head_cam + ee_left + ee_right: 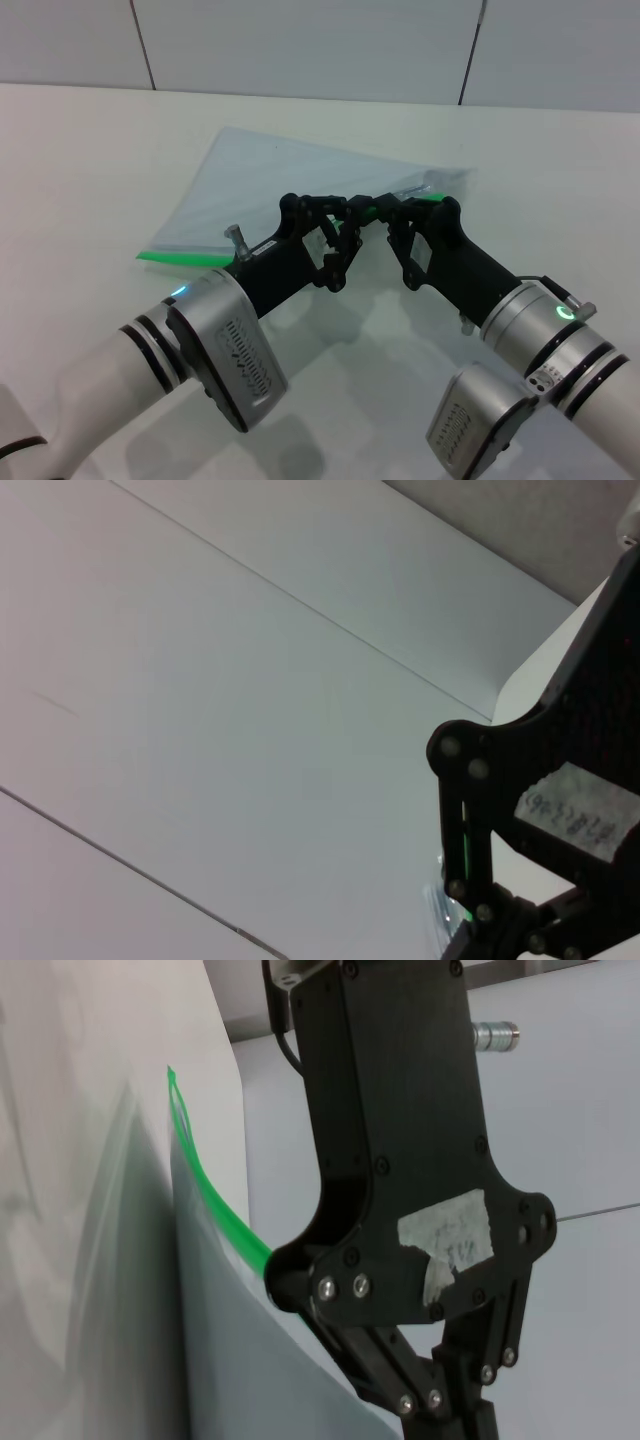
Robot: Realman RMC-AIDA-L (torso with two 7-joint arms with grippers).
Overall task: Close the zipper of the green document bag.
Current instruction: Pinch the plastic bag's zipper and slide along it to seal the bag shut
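Observation:
The green document bag [290, 175] is held with its zipper edge off the white table, a pale translucent pouch. Its zipper [170, 257] is a bright green strip along the edge nearest me. Both grippers meet nearer the right end of that strip. My left gripper [352, 213] comes in from the lower left and looks shut on the zipper. My right gripper [395, 213] faces it from the right, fingers pinched on the same strip. A short green stretch [368, 210] shows between them. In the right wrist view the zipper [215, 1205] runs along the bag [230, 1360] into the right gripper's black housing [390, 1140].
The white table [100, 160] stretches to both sides of the bag. A pale panelled wall [300, 40] rises behind the table's far edge. The left wrist view shows mostly wall and table, plus the left gripper's black housing [560, 810].

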